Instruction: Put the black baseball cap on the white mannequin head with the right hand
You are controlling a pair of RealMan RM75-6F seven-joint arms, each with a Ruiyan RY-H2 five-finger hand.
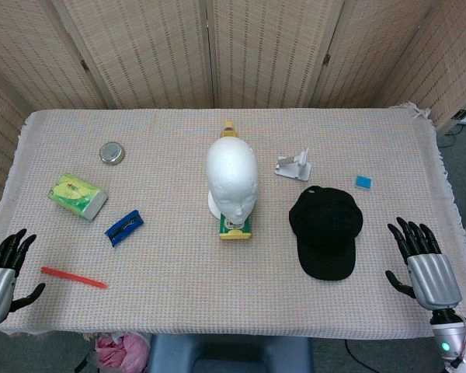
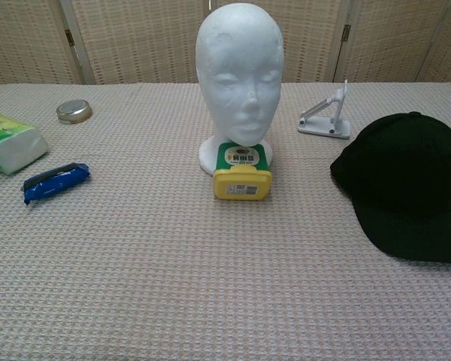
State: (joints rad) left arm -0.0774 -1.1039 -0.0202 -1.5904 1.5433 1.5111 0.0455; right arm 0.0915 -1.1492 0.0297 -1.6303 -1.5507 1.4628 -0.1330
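one black cap (image 1: 326,231) lies just left of open right hand (image 1: 425,263).

Open cloth along the lower edge of the frame, from the left robot hand (image 1: 6,268) across to the right robot hand (image 1: 423,260), broken only by a flat red stick (image 1: 73,277) at lower left. Clear strip between right robot hand and black baseball cap (image 1: 326,231). Between cap and white mannequin head (image 1: 231,179), a bare lane on the worktop (image 1: 171,311). Standing tall at centre, the head, with a yellow container (image 1: 234,226) touching its base in front. Above the cap: white stand (image 1: 293,166) and small blue block (image 1: 363,182). Left half obstructed by blue packet (image 1: 124,226), green tissue pack (image 1: 78,196), metal lid (image 1: 112,152).
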